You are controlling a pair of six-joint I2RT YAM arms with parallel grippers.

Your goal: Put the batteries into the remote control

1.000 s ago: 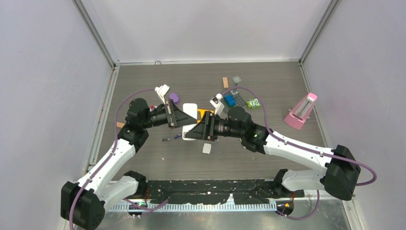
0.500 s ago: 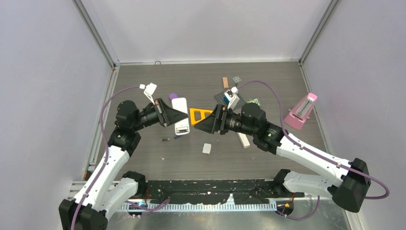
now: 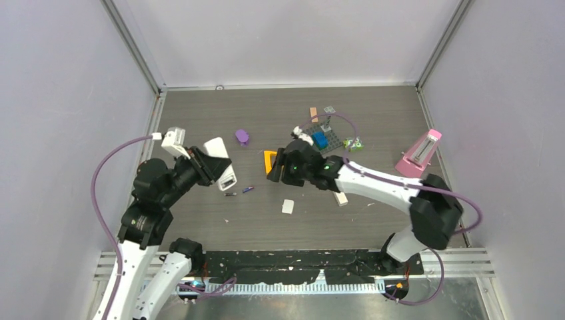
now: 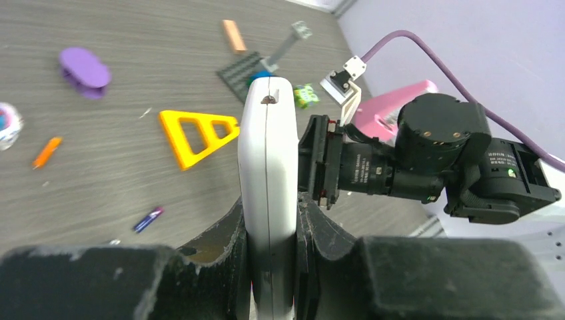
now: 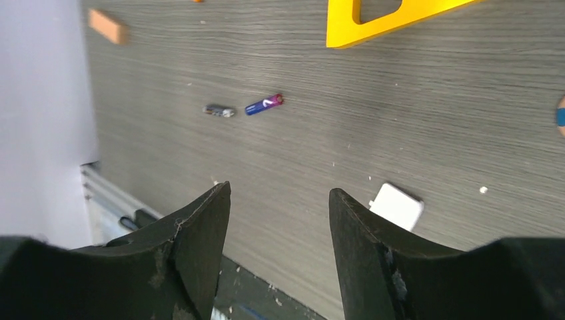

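Observation:
My left gripper is shut on the white remote control and holds it off the table at the left. In the left wrist view the remote stands edge-on between the jaws of that gripper. Two batteries lie on the table just right of it: a dark one and a bluish-purple one. Both show in the right wrist view, dark and bluish-purple. A third battery, an orange one, is in view at the far left of the left wrist view. My right gripper is open and empty, above the table to the right of the batteries.
A yellow triangle lies under my right wrist. A small white flat piece and a white stick lie nearer the front. A purple object, a brick plate and a pink metronome stand further back.
My left gripper has carried the remote left, away from the right gripper. My right gripper has drawn back from the remote and now points down at the table.

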